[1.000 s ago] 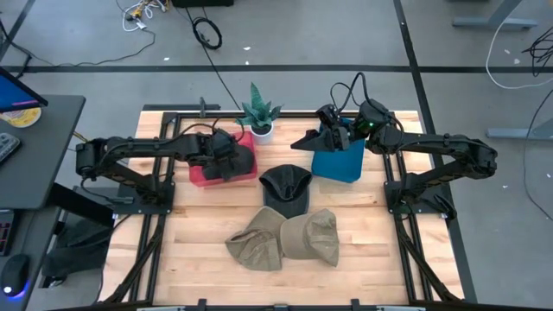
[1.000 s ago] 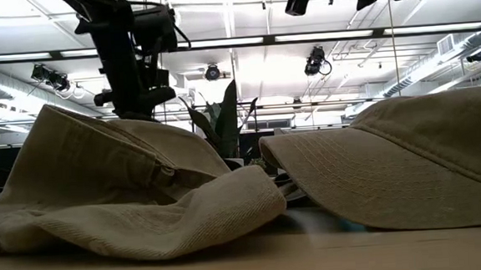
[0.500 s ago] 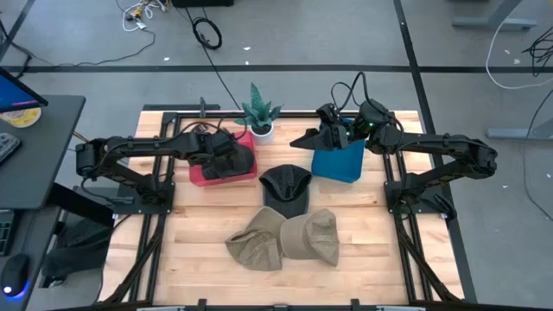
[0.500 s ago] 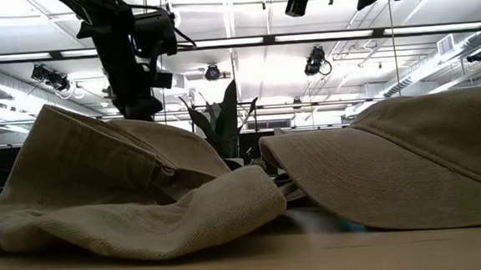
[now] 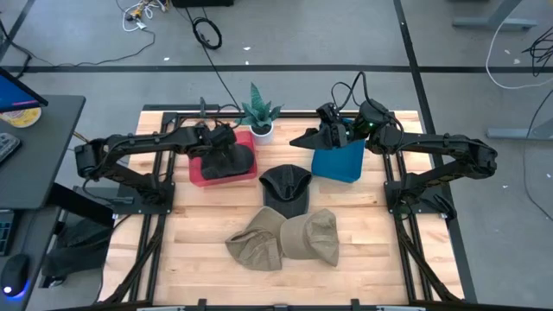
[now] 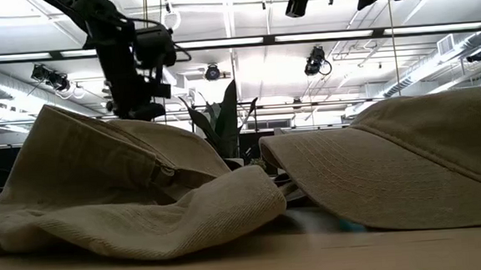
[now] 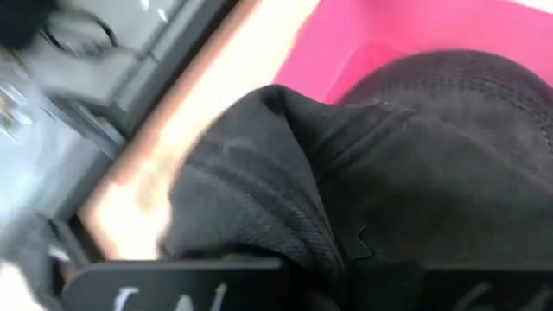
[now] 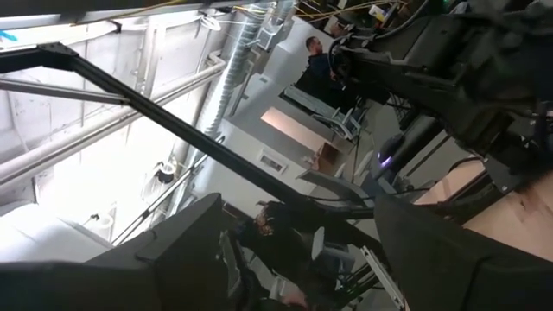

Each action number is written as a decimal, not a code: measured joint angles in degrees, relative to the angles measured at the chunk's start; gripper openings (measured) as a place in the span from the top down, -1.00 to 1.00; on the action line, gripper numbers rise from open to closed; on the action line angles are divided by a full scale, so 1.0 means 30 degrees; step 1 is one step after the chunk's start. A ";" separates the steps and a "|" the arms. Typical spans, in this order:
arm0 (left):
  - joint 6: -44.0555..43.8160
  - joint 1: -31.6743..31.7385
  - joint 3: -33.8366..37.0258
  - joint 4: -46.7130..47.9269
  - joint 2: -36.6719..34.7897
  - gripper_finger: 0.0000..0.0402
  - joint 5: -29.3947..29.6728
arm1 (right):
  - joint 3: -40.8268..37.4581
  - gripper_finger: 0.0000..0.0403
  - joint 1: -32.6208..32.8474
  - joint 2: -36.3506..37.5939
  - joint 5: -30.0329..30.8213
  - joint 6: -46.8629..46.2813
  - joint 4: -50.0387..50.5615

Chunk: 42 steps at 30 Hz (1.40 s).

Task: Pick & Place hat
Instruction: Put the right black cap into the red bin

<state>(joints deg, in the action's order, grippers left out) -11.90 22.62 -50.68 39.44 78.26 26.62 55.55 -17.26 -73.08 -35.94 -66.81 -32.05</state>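
Note:
A black hat (image 5: 232,161) lies bunched in the red bin (image 5: 200,175) at the table's far left, with my left gripper (image 5: 221,152) shut on it from above; the left wrist view shows its dark cloth (image 7: 406,155) against the bin's pink wall (image 7: 363,34). A second black hat (image 5: 287,187) rests flat on the table's middle. Two khaki hats (image 5: 257,244) (image 5: 314,235) lie nearer the front edge. My right gripper (image 5: 304,141) hangs open above the blue bin (image 5: 339,164), pointing level, with nothing between its fingers. My left gripper holds a bunched fold of the black hat's cloth (image 7: 341,246), coming at it slanting down from above. The fingers themselves are mostly hidden by the cloth. The hat's crown (image 7: 467,104) lies in the red bin below the fingers.
A potted plant (image 5: 258,117) stands at the far edge between the two bins. In the low view the khaki hats (image 6: 118,193) (image 6: 409,158) fill the foreground. Bare wood shows at the front left and front right of the table.
My left gripper has moved toward the table's far left corner, still over the red bin, and has rolled about its own axis. It stays shut on the black hat, more of which now shows in the bin.

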 joint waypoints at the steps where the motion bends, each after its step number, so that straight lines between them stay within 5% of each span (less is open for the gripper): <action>1: -0.0610 0.0177 0.0209 -0.0038 0.0000 0.87 -0.0439 | 0.0000 -0.51 0.0000 0.0000 0.0056 0.0000 0.0000; 11: -0.4457 0.1832 0.1750 -0.1135 -0.0007 0.86 -0.3279 | 0.0000 -0.51 0.0000 -0.0007 0.0191 0.0007 0.0000; 22: -0.4821 0.3138 0.1773 -0.1722 -0.0002 0.86 -0.2822 | 0.0000 -0.51 0.0000 -0.0007 0.0195 0.0007 0.0000; 32: -0.6295 0.2486 0.1754 -0.1562 0.0000 0.51 -0.3940 | 0.0000 -0.51 0.0000 -0.0007 0.0195 -0.0058 0.0000; 42: -0.7361 0.1746 -0.0514 0.1903 -0.0844 0.00 -0.4806 | 0.0000 -0.51 0.0000 -0.0007 0.0085 -0.0066 -0.0576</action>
<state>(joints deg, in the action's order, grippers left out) -33.98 27.85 -52.23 45.15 75.73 12.20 55.55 -17.26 -73.10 -35.68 -67.00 -33.78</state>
